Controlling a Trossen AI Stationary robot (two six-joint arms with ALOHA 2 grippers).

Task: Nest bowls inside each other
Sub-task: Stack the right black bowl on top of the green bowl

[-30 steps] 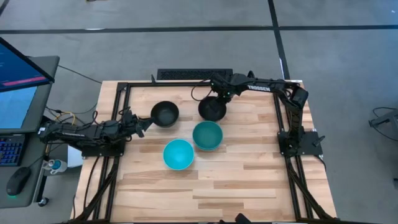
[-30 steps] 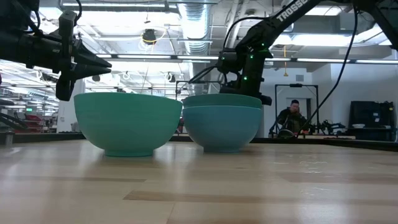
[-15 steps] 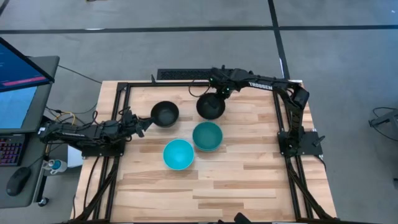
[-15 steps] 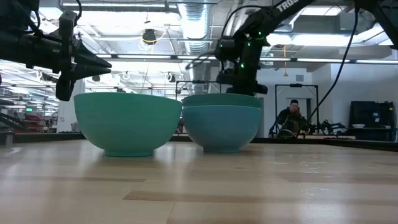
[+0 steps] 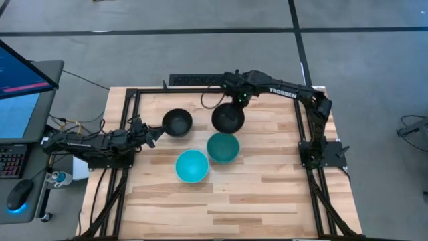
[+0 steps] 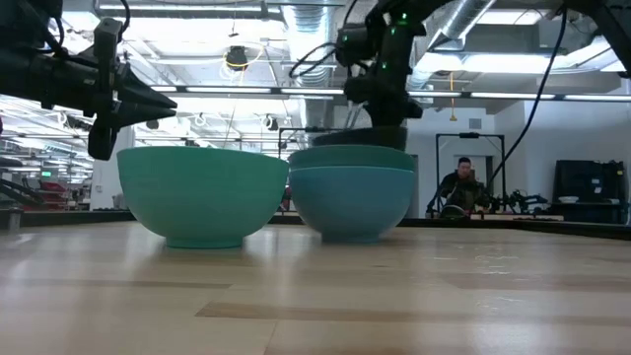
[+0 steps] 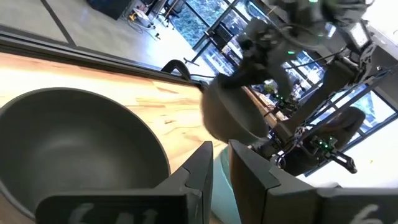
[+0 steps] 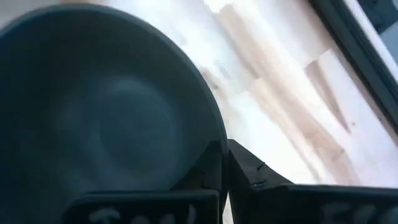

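My right gripper [image 5: 239, 100] is shut on a black bowl [image 5: 228, 118], held in the air at the table's far middle. In the low view this bowl [image 6: 375, 136] hangs just above a teal-green bowl [image 5: 223, 147], which is nested in a cyan one [image 6: 350, 202]. A second cyan bowl [image 5: 192, 166] stands on its base to their left, nearer the front. The other black bowl [image 5: 177, 122] stands on the table at the far left. My left gripper [image 5: 155, 134] is slightly open and empty just left of its rim. My right gripper holds the black bowl by its far rim [image 8: 214, 134], one finger inside the bowl and one outside. The fingers come from above, pointing down. The bowl hangs below them, mouth up, clear of the table.
A black metal frame [image 5: 134, 94] runs along the table's left, far and right sides. A desk with a monitor [image 5: 20, 87] and a mouse stands left of the table. A person [image 6: 463, 187] sits in the room behind. Bare wood [image 5: 227, 207] lies toward the near edge.
My right gripper has gone up with the black bowl, which is now lifted clear of the table and still mouth up. My left arm has kept still.
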